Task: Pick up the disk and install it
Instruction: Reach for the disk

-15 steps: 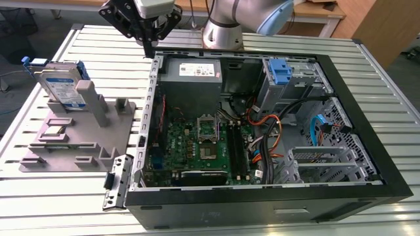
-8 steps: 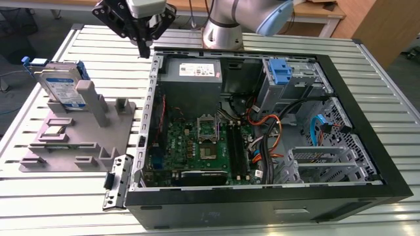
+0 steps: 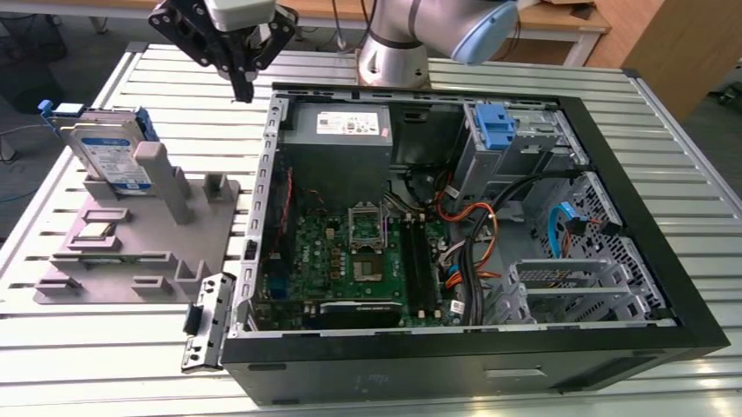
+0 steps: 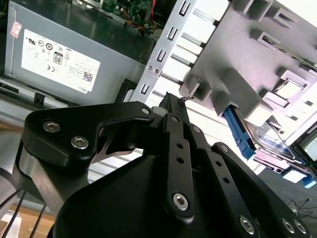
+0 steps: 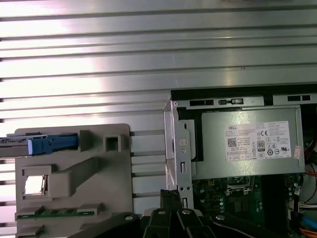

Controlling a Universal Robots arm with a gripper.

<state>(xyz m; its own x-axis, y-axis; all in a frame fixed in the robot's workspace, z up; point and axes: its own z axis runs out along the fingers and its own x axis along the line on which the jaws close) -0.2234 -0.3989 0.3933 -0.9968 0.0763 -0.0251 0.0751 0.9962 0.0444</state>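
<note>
Gripper [image 4: 170, 101] pinched together, empty, over my slatted metal table [image 3: 649, 139]; disk [image 3: 110, 152] stands on edge in grey fixture [image 3: 128, 234], label facing exterior camera

the disk [image 3: 107, 155], a flat silver hard drive with a white-and-blue label and blue plastic side rails, stands on edge and leans slightly in a slot of a grey holder [image 3: 128, 234]. it sits on the slatted table [image 3: 69, 347], at the exterior view's left of the open computer case [image 3: 464, 356], with nothing gripping it.
</note>
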